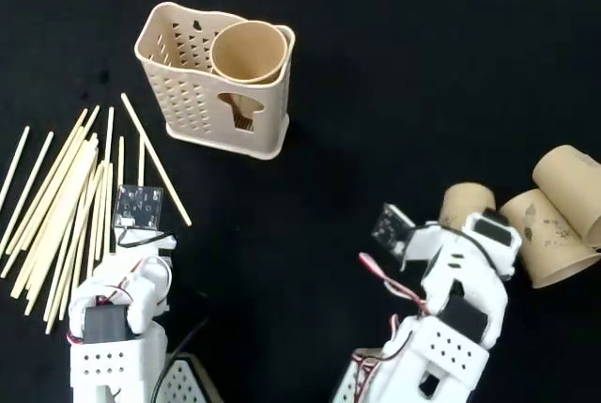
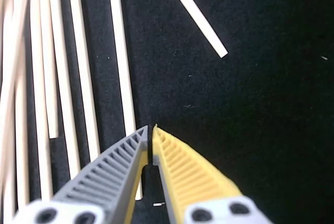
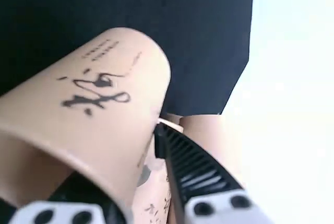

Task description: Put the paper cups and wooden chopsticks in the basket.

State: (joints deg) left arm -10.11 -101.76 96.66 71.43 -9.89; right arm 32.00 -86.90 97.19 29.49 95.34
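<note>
Paper cups: one in the basket, three out; chopsticks all on the table

Right gripper (image 3: 136,140): narrow, closed on a paper cup (image 3: 99,93) that lies on its side. The black finger (image 3: 188,166) presses the outside of the wall, and the other jaw seems to sit inside the mouth. I judge this a pinch on the rim. Cannot tell whether the cup is off the cloth.

Left gripper (image 2: 152,129): tips together, nothing between them. It sits low over the near ends of the sticks. One chopstick (image 2: 122,67) passes just beside the tips and under the grey finger, not gripped.

Outward, right side: a second cup (image 1: 545,234) touches the held one, and a third cup (image 1: 571,176) lies against the second near the table edge. Both are on their sides.

Outward, left side: the wooden chopsticks (image 1: 66,196) lie in a loose fan on the black table (image 1: 376,93), most of them bunched and overlapping. A lone stick (image 1: 155,159) slants apart from the bunch, nearest the basket.

Container: the beige basket (image 1: 216,112) stands upright at the far side, well apart from both arms. It holds one upright cup (image 1: 249,51), mouth up and leaning toward one end. Something dark shows through the front cut-out, but I cannot tell what. No stick pokes above the rim.

Progress, as judged: early. One cup of four is stowed and a second is in hand. Two cups and every chopstick remain
</note>
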